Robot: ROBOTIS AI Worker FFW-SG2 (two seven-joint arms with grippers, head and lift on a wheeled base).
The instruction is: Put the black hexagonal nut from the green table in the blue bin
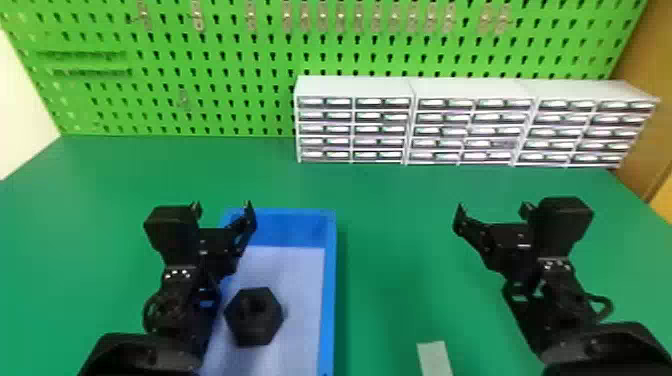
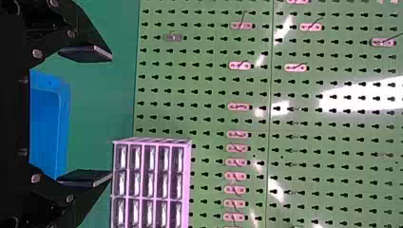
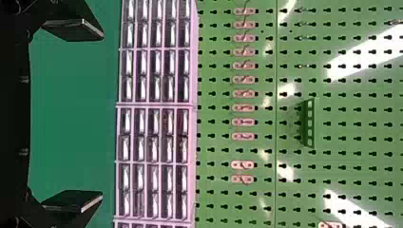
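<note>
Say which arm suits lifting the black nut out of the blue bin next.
Probably the left: the open left tool is by the blue bin and the black nut lies inside near that arm. The open right tool is farther off over the green table.

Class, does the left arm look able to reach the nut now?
Probably yes: its fingers are open and empty, and the nut lies uncovered in the bin, though reaching it may mean drawing back.
</note>
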